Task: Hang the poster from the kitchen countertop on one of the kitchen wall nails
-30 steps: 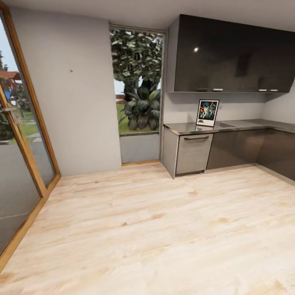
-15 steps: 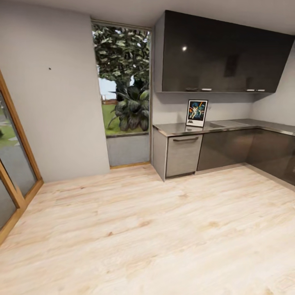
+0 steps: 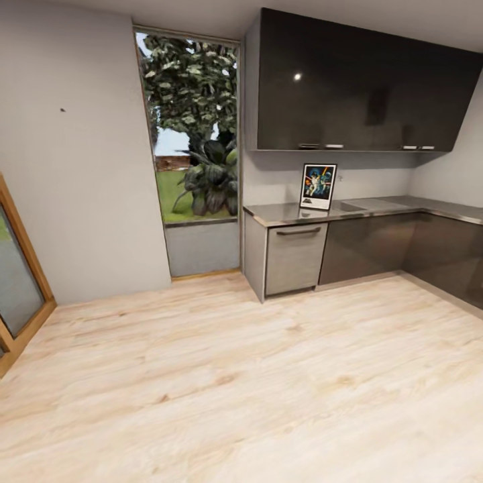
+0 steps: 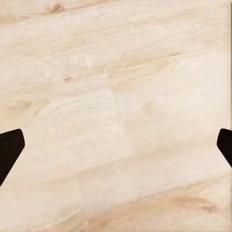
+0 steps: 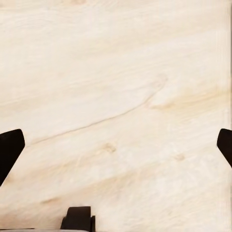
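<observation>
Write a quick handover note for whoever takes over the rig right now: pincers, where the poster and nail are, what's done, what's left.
Left pincer: open, holding nothing, over the wood floor.
Right pincer: open, holding nothing, over the floor.
Poster: upright on the kitchen countertop, against the wall, beside the sink.
Wall nail: small dark speck on the grey wall left of the window.
Done: nothing picked up yet.
Left: drive to the counter, grasp the poster, carry it to the nail, hang it.

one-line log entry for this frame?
phase: approach | poster: upright on countertop | nail: bare | left gripper: open | right gripper: open
</observation>
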Controlling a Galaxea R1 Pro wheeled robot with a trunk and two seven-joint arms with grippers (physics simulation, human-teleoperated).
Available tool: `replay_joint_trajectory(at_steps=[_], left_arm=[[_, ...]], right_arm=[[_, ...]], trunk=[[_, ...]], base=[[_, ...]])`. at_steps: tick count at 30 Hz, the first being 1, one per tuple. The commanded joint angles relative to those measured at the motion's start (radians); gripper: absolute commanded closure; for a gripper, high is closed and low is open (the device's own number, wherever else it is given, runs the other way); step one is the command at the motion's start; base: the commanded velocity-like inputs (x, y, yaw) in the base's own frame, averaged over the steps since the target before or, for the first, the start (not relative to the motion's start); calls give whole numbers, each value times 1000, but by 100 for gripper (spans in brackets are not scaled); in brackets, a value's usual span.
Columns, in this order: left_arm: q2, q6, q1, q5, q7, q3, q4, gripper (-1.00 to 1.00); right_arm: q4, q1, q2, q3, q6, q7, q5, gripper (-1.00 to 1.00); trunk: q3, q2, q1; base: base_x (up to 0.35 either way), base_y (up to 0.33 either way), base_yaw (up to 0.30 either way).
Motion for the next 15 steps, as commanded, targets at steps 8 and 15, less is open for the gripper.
replay_joint_trajectory(at_steps=[8, 15], left_arm=[[-1, -1, 0, -1, 0, 2, -1, -100], [-1, -1, 0, -1, 0, 2, -1, -100]], right_arm=[[1, -1, 0, 0, -3, -1, 0, -100], [1, -1, 0, 0, -3, -1, 0, -100]], trunk=[[-1, 0, 0], [-1, 0, 0]], base=[[250, -207, 0], [250, -207, 0]])
